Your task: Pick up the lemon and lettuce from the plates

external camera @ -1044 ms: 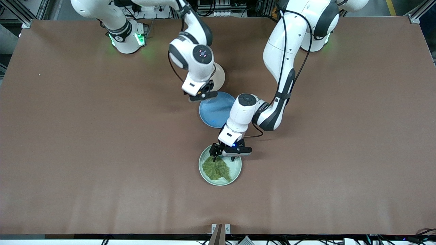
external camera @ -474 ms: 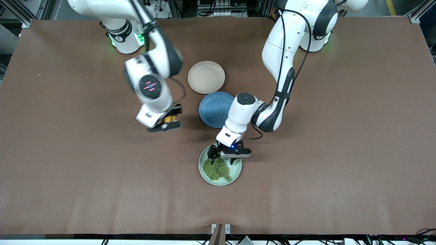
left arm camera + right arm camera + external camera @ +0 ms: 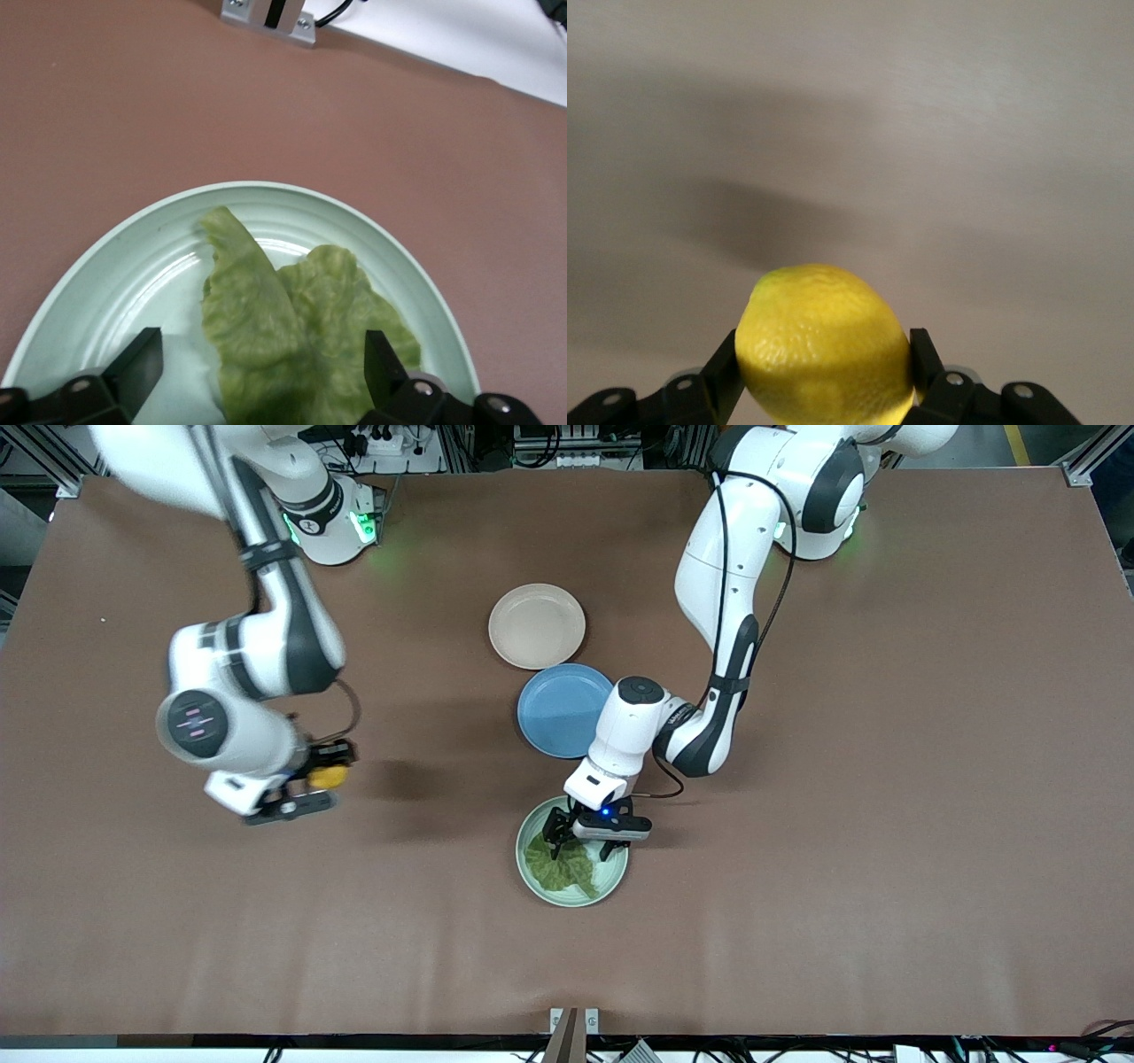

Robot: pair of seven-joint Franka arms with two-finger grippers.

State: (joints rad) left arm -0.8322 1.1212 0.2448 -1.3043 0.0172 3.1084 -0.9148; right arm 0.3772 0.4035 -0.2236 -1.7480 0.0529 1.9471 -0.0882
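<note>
Lemon (image 3: 824, 345) pinched in right end effector (image 3: 312, 788); left end effector (image 3: 580, 844) spread astride lettuce (image 3: 292, 336).

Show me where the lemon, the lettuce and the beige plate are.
lemon (image 3: 824, 343), right wrist view, middle of its peel.
lettuce (image 3: 292, 341), left wrist view, middle of the leaf.
beige plate (image 3: 536, 626), front view, its bare middle.
</note>
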